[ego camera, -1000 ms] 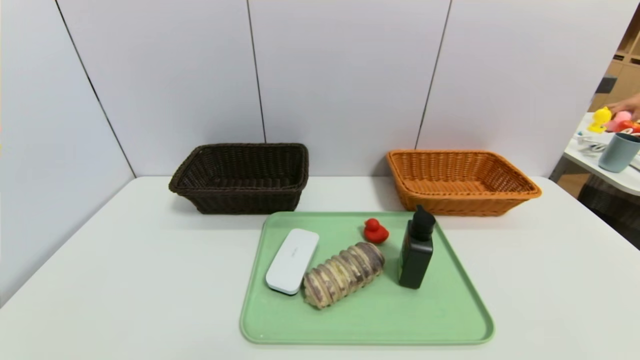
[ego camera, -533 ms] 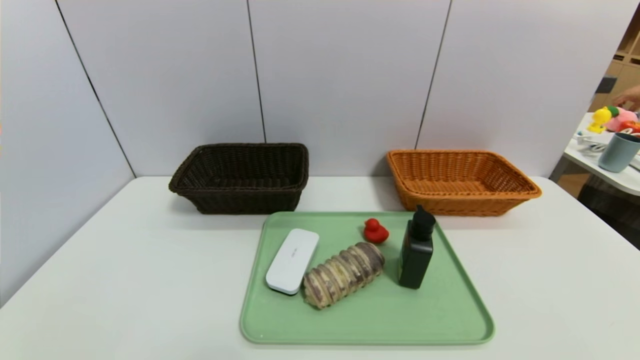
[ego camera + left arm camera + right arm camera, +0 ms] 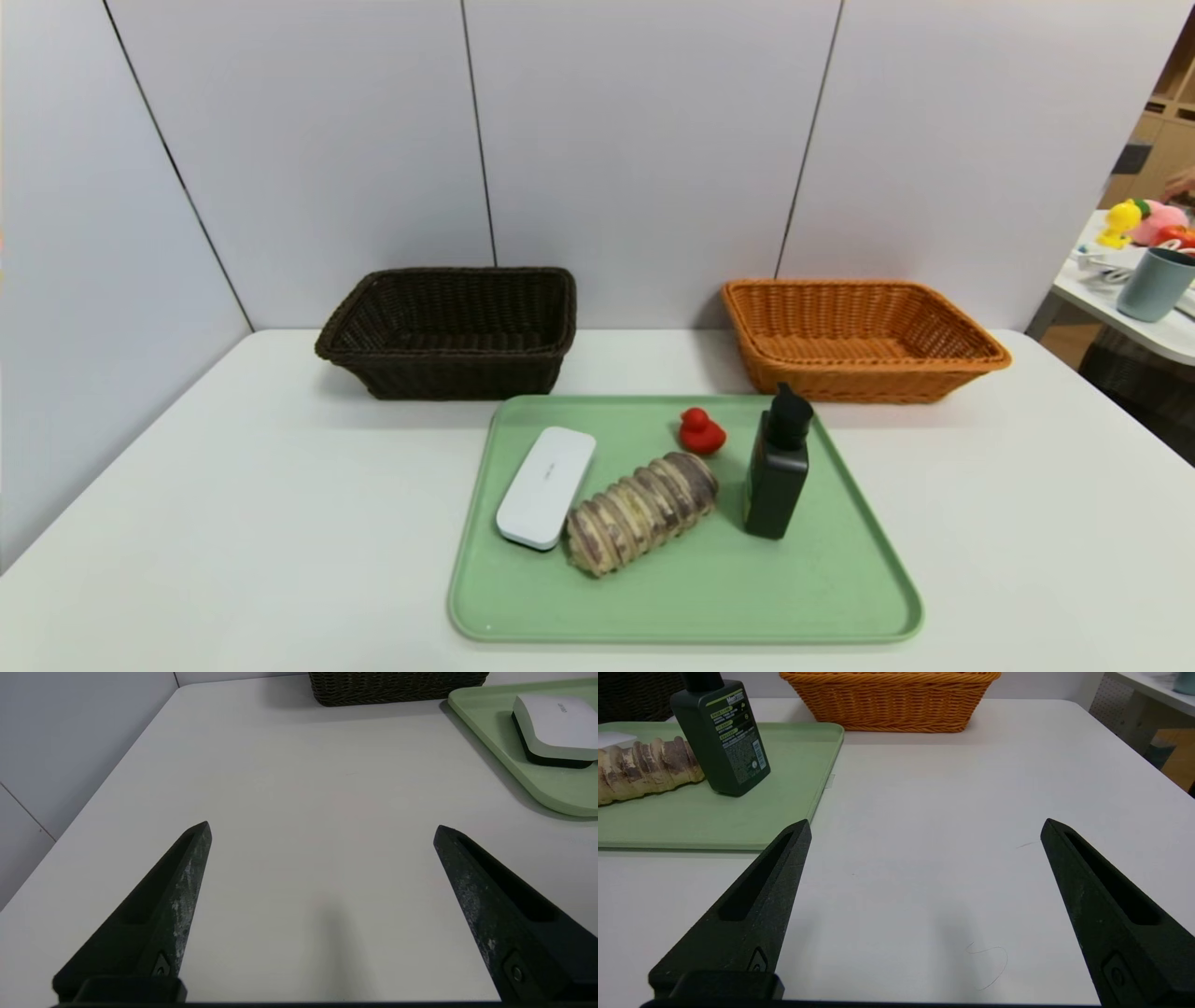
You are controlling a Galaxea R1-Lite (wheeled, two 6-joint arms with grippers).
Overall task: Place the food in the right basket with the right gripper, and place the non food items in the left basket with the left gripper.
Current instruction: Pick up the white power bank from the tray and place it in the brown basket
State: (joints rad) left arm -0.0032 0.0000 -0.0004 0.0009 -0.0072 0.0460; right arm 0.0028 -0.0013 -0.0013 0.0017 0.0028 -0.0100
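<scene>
Taro root (image 3: 641,513), the one food on the tray, lay at the centre of the head view: a stubby cylinder with a rough, ringed skin banded in brown and tan, angled from lower left to upper right. It rested on a pale green tray (image 3: 822,597), a smooth matte rectangle with rounded corners and a low raised lip, set on a plain white table (image 3: 233,523). Touching or just beside the root's lower-left end was a white case (image 3: 546,486), a glossy flat oblong with rounded ends and a dark underside. Above the root sat a small red rubber duck (image 3: 700,431), smooth and rounded. To the right stood a dark green bottle (image 3: 778,465), upright, square-shouldered, with a black cap and a printed label.

Behind the tray, in the upper middle of the frame, were two woven wicker baskets with flared rectangular rims: a dark brown basket (image 3: 448,331) toward the left and an orange basket (image 3: 859,338) toward the right, well apart.

Neither arm showed in the head view. In the left wrist view the left gripper (image 3: 322,830) hung over bare table with its two black, tapered, scuffed fingers spread wide, holding nothing; the case and tray edge sat at the upper right of that frame. In the right wrist view the right gripper (image 3: 924,826) was likewise spread wide and empty, with the bottle and root at upper left.
</scene>
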